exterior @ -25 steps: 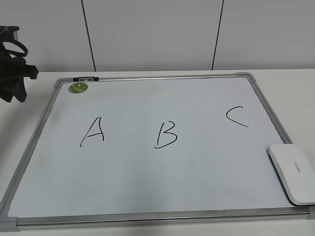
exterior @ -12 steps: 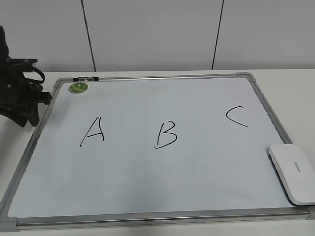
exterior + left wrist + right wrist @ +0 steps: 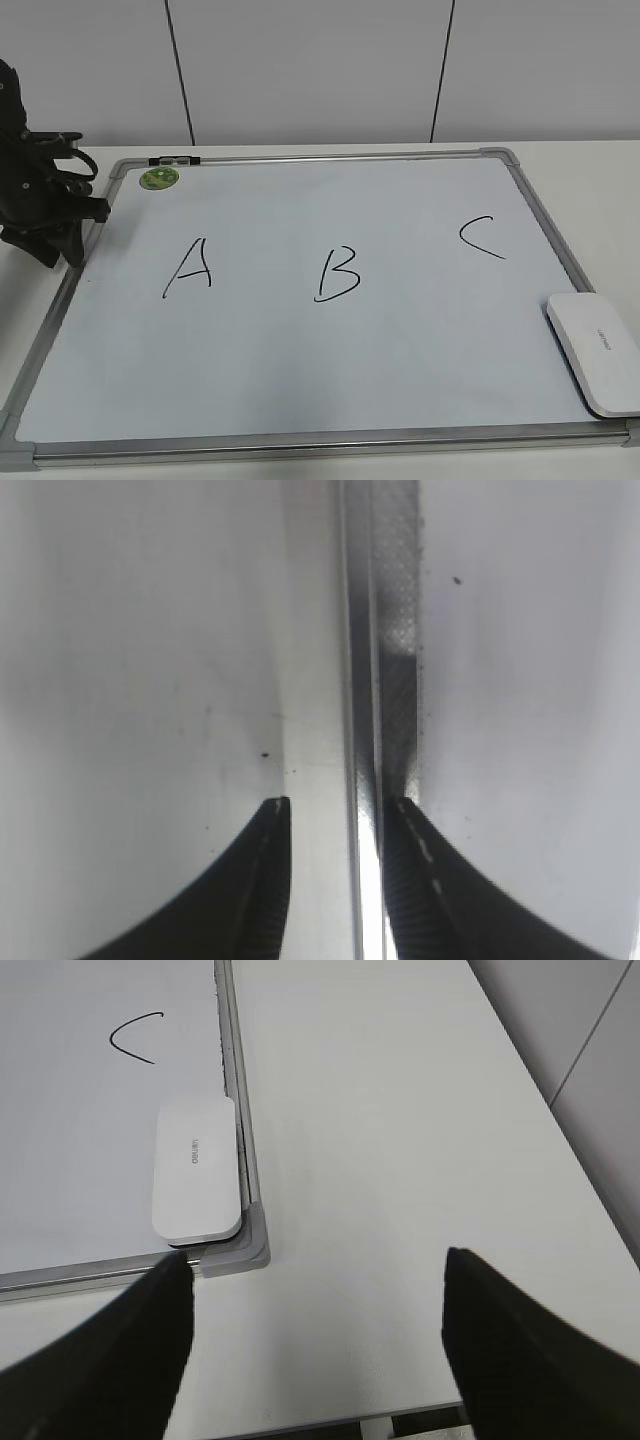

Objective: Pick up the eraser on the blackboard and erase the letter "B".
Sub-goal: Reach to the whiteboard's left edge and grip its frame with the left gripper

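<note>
On a white desk before pale wall panels, the blackboard, a white dry-erase sheet in a silver frame, lies flat with three black marker letters across it, the letter "B" in the middle between an "A" and a "C", all untouched. At the board's near right corner rests the eraser, white face up, lying against the frame's right rail, where the right arm seems best placed to take it. From that arm's wrist camera the right gripper hangs above bare desk just off that corner, jaws spread wide and holding nothing, the eraser ahead and to their left. Across the board the left gripper stands low over the left rail; its wrist camera shows the jaws parted only a little, straddling the metal frame, perhaps to steady the board for wiping, though contact cannot be made out. A round green sticker marks the far left corner
</note>
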Motion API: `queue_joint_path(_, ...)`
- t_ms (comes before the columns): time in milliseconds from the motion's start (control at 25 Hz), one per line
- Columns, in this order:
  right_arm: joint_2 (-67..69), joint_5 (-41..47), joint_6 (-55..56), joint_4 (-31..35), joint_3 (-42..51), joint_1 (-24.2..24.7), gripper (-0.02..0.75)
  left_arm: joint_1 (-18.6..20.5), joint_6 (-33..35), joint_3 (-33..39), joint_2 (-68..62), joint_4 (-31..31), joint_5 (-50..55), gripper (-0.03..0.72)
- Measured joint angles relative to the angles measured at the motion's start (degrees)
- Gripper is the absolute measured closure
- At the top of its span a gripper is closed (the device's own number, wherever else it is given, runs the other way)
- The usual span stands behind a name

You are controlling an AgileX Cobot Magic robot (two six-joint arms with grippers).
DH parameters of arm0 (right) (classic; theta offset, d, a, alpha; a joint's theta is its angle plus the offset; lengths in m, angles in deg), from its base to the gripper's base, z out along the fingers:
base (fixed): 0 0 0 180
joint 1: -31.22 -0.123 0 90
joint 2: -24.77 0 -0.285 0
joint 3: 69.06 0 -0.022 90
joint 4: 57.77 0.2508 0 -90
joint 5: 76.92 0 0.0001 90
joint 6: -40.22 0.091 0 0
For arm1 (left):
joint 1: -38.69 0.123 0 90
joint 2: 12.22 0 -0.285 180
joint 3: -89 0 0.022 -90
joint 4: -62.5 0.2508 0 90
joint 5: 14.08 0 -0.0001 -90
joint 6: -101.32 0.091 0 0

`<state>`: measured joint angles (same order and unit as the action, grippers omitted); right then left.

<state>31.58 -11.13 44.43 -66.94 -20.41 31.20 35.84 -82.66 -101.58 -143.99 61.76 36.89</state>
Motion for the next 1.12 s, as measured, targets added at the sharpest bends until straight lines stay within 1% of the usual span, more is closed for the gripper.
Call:
queue_joint_path(840,0.0,0.0,0.0,0.0,0.0,0.0,0.164,0.0,0.0,-0.2,-0.8,-1.1,-0.7,0.451)
queue_joint_path(920,0.0,0.0,0.0,0.0,0.0,0.0,0.164,0.0,0.0,-0.2,-0.8,-1.2,-0.7,0.484)
queue_joint_path(1120,0.0,0.0,0.0,0.0,0.0,0.0,0.164,0.0,0.0,-0.2,-0.8,-1.5,-0.6,0.637)
